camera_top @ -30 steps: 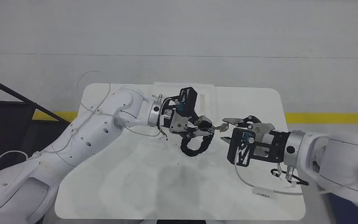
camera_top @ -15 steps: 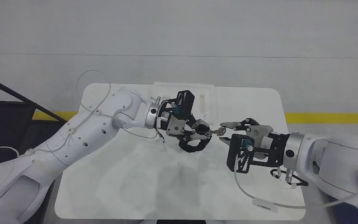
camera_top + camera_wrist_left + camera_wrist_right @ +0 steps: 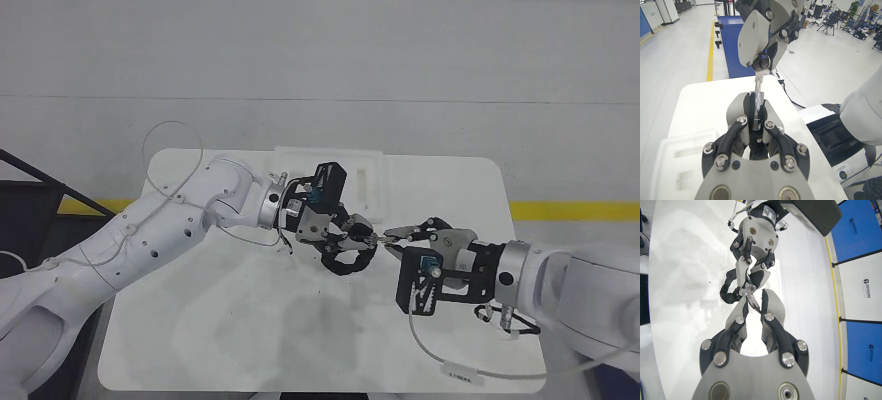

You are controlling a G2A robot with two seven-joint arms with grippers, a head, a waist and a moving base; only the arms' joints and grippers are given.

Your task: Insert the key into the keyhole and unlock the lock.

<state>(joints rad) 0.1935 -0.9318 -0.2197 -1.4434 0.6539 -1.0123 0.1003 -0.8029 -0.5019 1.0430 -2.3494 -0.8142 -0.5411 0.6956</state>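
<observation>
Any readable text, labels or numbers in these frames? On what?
Key and lock: no print visible.
Wrist sticker: too small to read.
White tag: too small to read.
Blue and white panels behind: one brand logo and word, repeated, sideways; left unquoted.

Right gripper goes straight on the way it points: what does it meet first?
The key in the right gripper leads; its tip is at the keyhole of the lock cylinder held by the left gripper. How deep it sits is unclear.
</observation>
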